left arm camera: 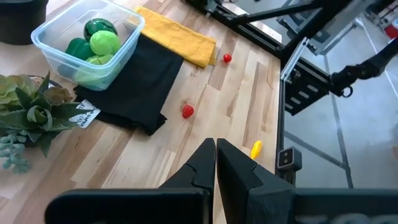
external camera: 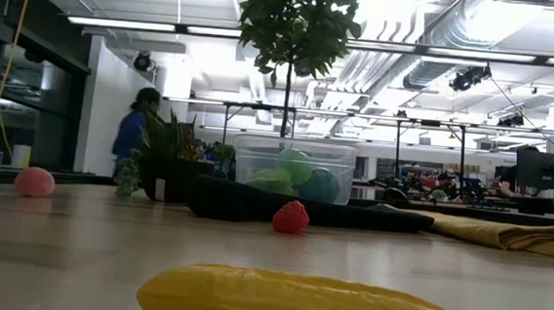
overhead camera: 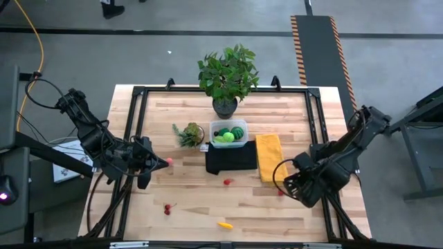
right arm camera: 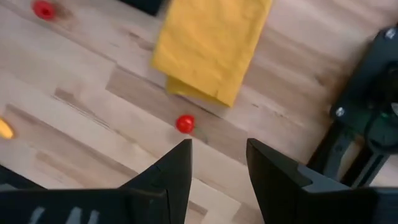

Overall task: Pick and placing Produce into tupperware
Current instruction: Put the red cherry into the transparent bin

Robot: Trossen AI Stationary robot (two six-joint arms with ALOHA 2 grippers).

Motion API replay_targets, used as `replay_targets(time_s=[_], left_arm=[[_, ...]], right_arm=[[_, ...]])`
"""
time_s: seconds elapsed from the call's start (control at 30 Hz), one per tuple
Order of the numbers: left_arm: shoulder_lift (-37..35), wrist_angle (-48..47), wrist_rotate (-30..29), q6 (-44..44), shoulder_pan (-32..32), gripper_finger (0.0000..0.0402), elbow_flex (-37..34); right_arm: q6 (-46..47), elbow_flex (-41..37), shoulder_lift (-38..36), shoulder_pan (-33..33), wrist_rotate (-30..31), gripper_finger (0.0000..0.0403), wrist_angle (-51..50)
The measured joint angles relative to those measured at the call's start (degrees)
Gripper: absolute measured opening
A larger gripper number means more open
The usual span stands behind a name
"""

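Observation:
The clear tupperware [overhead camera: 229, 133] sits on the far end of a black cloth [overhead camera: 230, 159] and holds dark and light green pieces [left arm camera: 93, 43]. Loose produce lies on the wood: a pink ball [overhead camera: 168, 162], a red strawberry [overhead camera: 228, 182], cherries [overhead camera: 167, 207], a yellow piece [overhead camera: 225, 225] and a red berry [overhead camera: 280, 192]. My left gripper [left arm camera: 216, 149] is shut with nothing between its fingers, and its tips end just left of the pink ball, which rests on the table [external camera: 34, 182]. My right gripper [right arm camera: 217, 165] is open over the table's right side, with the red berry [right arm camera: 185, 123] just ahead of its fingers.
A yellow cloth [overhead camera: 270, 158] lies right of the black cloth. A small spiky plant [overhead camera: 189, 133] stands left of the tupperware, and a big leafy potted plant [overhead camera: 227, 76] stands behind it. A black frame [overhead camera: 131, 124] runs along the table's edges. A person [external camera: 134, 130] is in the room beyond.

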Motion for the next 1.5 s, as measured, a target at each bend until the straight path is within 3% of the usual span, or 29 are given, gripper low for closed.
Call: replay_targets(time_s=[0.33,0.77,1.07,1.3,1.5], left_arm=[[3.31,0.33,-0.28,0.0,0.0,0.0005,0.0],[7.21,0.32,-0.28,0.0,0.0,0.0006,0.0],[7.4,-0.16,-0.77,0.72,0.0,0.0006,0.0],[7.4,-0.36,-0.89,0.83,0.0,0.0005,0.0],[7.4,-0.36,-0.7,0.82,0.0,0.0005,0.0]], right_arm=[[5.73,-12.66,-7.62,-0.02,-2.0,0.0145,12.16],[7.31,-18.48,-10.7,-4.31,-10.46,0.0145,19.75],[0.21,-19.0,-9.5,-8.52,-10.81,0.0152,22.99],[-11.26,-19.0,-3.76,-10.53,-12.24,0.0185,27.28],[-21.76,-18.97,0.6,-10.73,-14.05,0.019,28.63]])
